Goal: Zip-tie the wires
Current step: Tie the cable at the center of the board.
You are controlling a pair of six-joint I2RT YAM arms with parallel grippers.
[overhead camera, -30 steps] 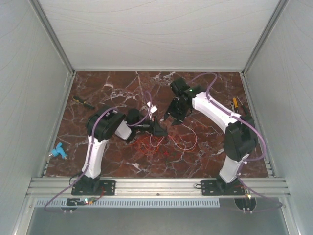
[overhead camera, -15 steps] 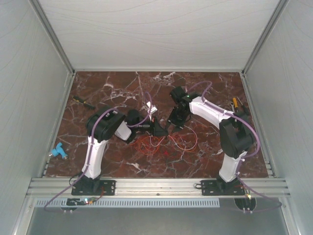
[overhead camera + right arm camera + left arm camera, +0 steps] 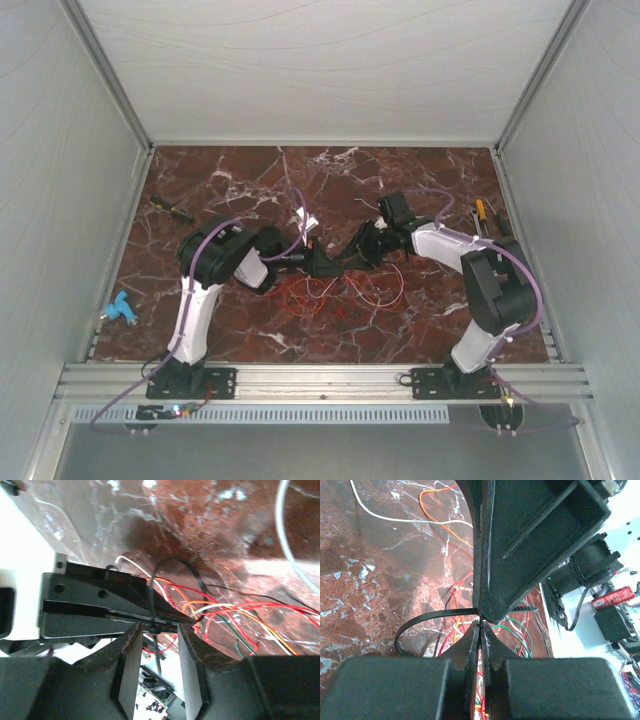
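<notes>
Left gripper [image 3: 481,630] is pinched tight on the zip tie [image 3: 440,614], which curls into a loop just off its fingertips, low over the wires [image 3: 318,291]. Right gripper [image 3: 156,650] meets it nose to nose, its fingers narrowly parted, the strip's tail running down between them with a gap on each side. The red, orange and white strands sprawl beneath both, near the middle of the dark red marble table [image 3: 220,180]. A screwdriver [image 3: 172,209] lies far left and a blue piece [image 3: 118,309] sits near the left edge, with pale panel walls [image 3: 60,200] all round.
</notes>
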